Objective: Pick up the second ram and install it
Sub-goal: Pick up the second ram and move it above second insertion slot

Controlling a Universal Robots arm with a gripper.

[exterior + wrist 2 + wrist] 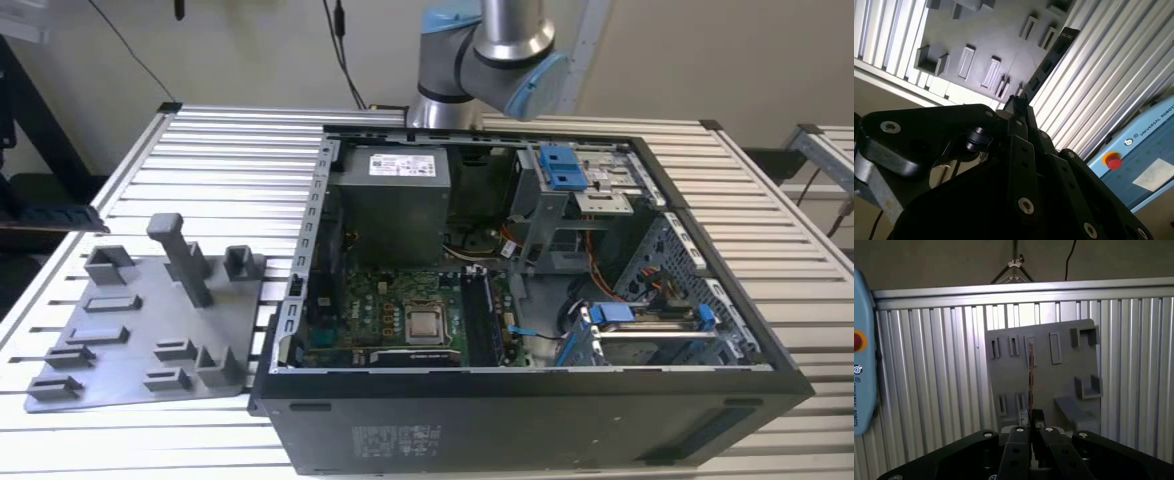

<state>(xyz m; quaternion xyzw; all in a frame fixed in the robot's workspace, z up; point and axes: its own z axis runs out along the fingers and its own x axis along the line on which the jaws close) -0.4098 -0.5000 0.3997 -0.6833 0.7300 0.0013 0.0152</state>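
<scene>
While the gripper [1031,427] clamps the second ram [1030,375] over the grey slotted tray [1006,380], computer case [534,420] open

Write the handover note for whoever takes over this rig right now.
Gripper: shut on the second ram, gripped at one end, with the rest sticking out past the fingertips.
Things: in both wrist views the ram points at the gray fixture on the slatted table and is apart from it. The open computer case sits to the exterior view's right of the fixture, with its green motherboard exposed.
Done: pickup.
Left: the ram is not yet in the motherboard.
</scene>
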